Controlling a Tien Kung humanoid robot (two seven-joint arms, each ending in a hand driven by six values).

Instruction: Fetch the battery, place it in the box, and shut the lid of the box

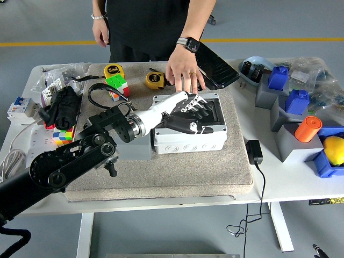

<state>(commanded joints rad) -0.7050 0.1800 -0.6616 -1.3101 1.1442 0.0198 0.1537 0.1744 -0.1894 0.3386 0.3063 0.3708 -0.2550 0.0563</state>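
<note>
A grey plastic box (189,137) stands in the middle of the beige mat (161,174). My left hand (191,111), white with black fingers, lies across its top with the fingers spread flat on the lid (214,111). The lid is down, level or nearly level with the box rim. The battery is hidden under the lid and my hand. A person's hand (184,75) rests on the mat just behind the box, fingertips close to the lid's back edge.
A black ribbed slab (219,67) lies behind the box. Two yellow tape measures (114,70) (155,80) and a colour cube (118,84) sit at the back left. A grey block (133,147) adjoins the box. Charger (253,151), bins and an orange cylinder (308,129) stand right.
</note>
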